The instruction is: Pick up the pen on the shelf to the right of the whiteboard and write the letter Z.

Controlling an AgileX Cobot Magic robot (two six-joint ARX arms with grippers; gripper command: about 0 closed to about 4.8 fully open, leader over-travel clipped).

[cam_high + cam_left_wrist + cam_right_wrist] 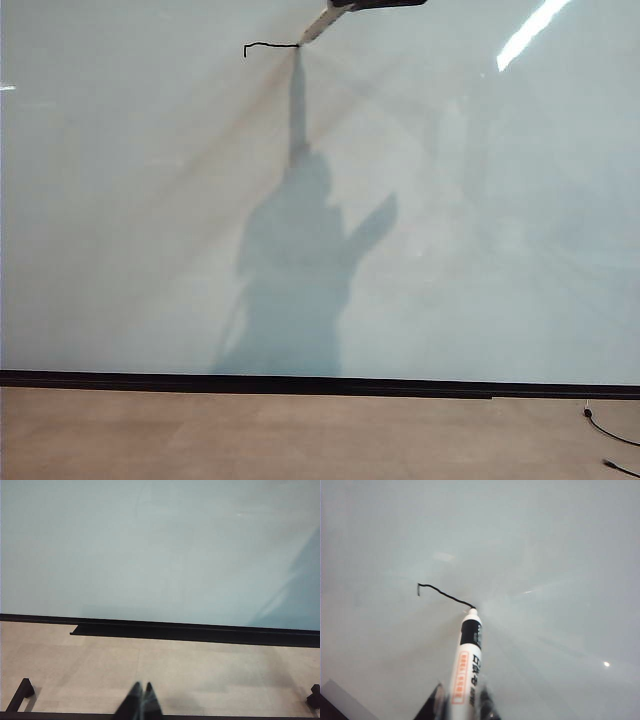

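While the marker tip rests on the board, the scene reads as follows:

Right gripper (462,705): its dark fingers (436,704) are clamped narrowly on the lower barrel of the pen; in the exterior view only a black sliver of the right gripper (385,4) shows at the upper edge of the picture.

Pen (467,665): a white barrel with a black band near the nose and red and black print along its side, held slanted, its tip touching the board at the end of the drawn stroke; in the exterior view the pen (320,24) slopes down and to the left from the gripper.

Letter Z (445,594): only the top stroke is drawn so far, a thin, wobbly black line with a small hook at its far left end; in the exterior view the stroke (270,45) sits high on the board, left of centre.

Left gripper (141,702): fingers pressed together with nothing between them, low over the floor, well apart from the writing.

Whiteboard (480,230): glossy and pale, with the arm's shadow under the stroke and a bright light streak at upper right.

Black strip (300,382): runs along the board's lower edge.

Shelf (195,631): a dark ledge at the board's foot.

Floor (250,435): tan, with a black cable (605,430) at the lower right.
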